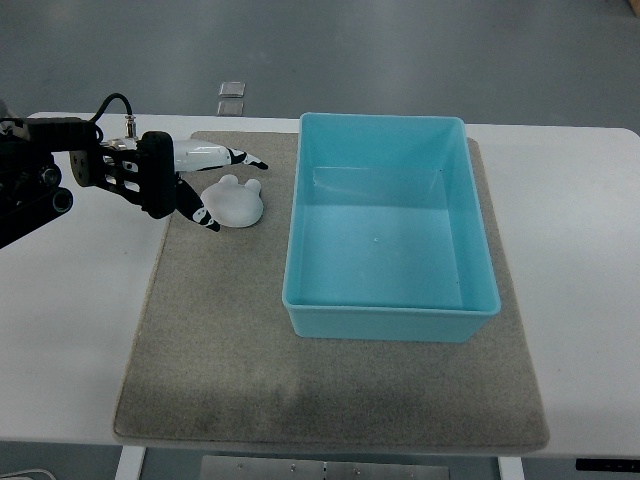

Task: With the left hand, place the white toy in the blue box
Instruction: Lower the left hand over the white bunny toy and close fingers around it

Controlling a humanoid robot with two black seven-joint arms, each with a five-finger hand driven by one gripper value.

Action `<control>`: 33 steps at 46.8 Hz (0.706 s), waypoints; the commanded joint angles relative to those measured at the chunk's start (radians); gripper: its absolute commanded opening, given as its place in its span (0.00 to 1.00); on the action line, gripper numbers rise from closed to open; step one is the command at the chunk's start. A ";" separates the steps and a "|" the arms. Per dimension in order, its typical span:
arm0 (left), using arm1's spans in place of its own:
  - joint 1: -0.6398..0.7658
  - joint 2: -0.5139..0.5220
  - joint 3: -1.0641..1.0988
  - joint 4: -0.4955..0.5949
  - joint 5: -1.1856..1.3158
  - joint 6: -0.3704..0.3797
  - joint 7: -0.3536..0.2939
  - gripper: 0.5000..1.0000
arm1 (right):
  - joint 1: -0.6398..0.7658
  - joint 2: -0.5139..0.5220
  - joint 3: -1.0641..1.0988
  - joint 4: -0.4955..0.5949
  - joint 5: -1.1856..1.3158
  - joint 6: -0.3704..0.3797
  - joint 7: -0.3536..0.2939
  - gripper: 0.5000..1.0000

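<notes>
The white toy (235, 202), a small pale figure with a rounded body and two stubby ears, lies on the grey mat (200, 340) just left of the blue box (390, 318), which stands open and empty on the same mat. The left hand (195, 180) hovers at the toy's left side with its fingers (245, 158) spread, holding nothing. The toy appears light, smooth and perhaps slippery, so a hold across the broad body, below the ears, seems soundest.
</notes>
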 commanded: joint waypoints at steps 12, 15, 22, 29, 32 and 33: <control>-0.012 -0.047 0.015 0.041 0.001 0.004 0.004 0.95 | 0.000 0.000 0.000 0.000 0.000 0.000 0.000 0.87; -0.014 -0.047 0.015 0.042 0.001 0.003 0.004 0.95 | 0.000 0.000 0.000 0.000 0.000 0.000 0.000 0.87; -0.012 -0.047 0.019 0.042 0.003 0.001 0.004 0.94 | 0.000 0.000 0.000 0.000 0.000 0.000 0.000 0.87; -0.015 -0.047 0.070 0.042 0.003 0.001 0.004 0.89 | 0.000 0.000 0.000 0.000 0.000 0.000 0.000 0.87; -0.015 -0.047 0.070 0.045 0.003 0.001 0.004 0.88 | 0.000 0.000 0.000 0.000 0.000 0.000 0.000 0.87; -0.015 -0.047 0.070 0.047 0.003 0.001 0.004 0.88 | 0.000 0.000 0.000 0.000 0.000 0.000 0.000 0.87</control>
